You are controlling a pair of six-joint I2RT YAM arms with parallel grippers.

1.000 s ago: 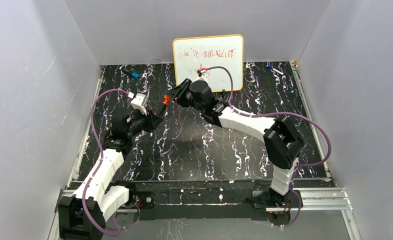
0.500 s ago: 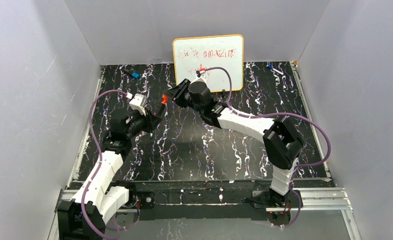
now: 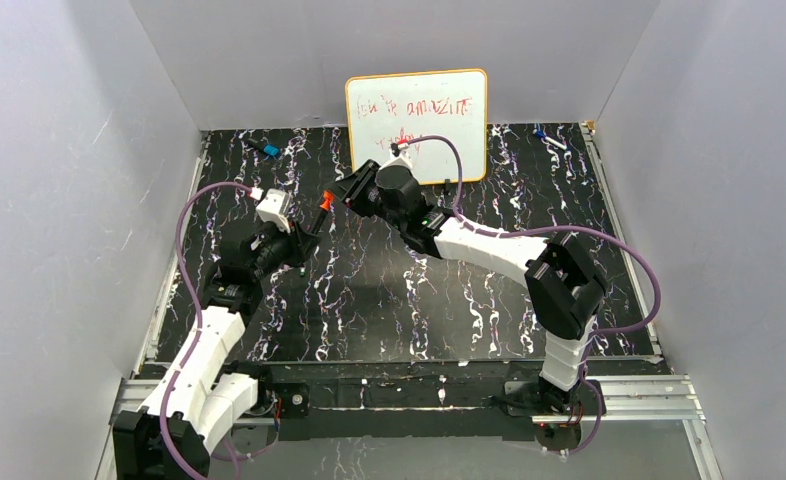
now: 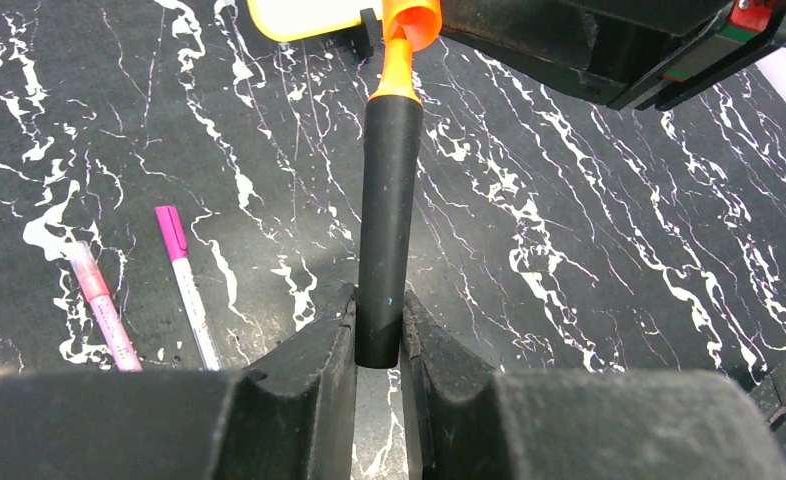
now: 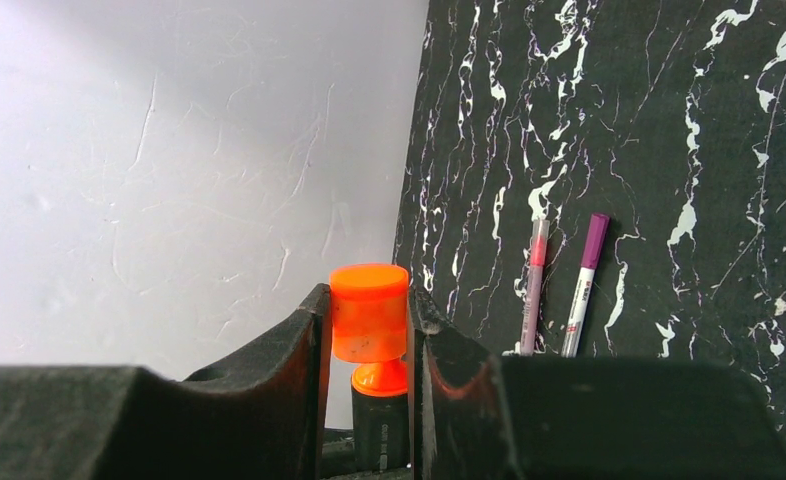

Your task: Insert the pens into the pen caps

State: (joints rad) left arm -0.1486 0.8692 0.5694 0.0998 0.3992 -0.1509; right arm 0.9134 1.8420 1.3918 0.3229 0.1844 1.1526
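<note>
The black, white-veined bench [image 3: 419,300] fills the floor of the grey enclosure, with a whiteboard [image 3: 416,115] propped at its far edge. Its red scribble is partly readable. Both arms reach toward the left-centre and meet above the bench.

The left claw [image 4: 377,320] is clamped on the lower barrel of the black marker [image 4: 387,220], which points away from its camera; the barrel's bottom end is visible between the fingers. The right claw [image 5: 369,320] is clamped on the orange cap [image 5: 369,310], which sits on the marker's tip with the orange shoulder showing just below it. In the left wrist view the frame edge cuts the cap off.

Two slim pens [image 4: 187,285] lie side by side on the bench – their lower ends hidden behind a finger in the right wrist view.

Since a second ago both wrists have drifted slightly left, with the grips unchanged.
</note>
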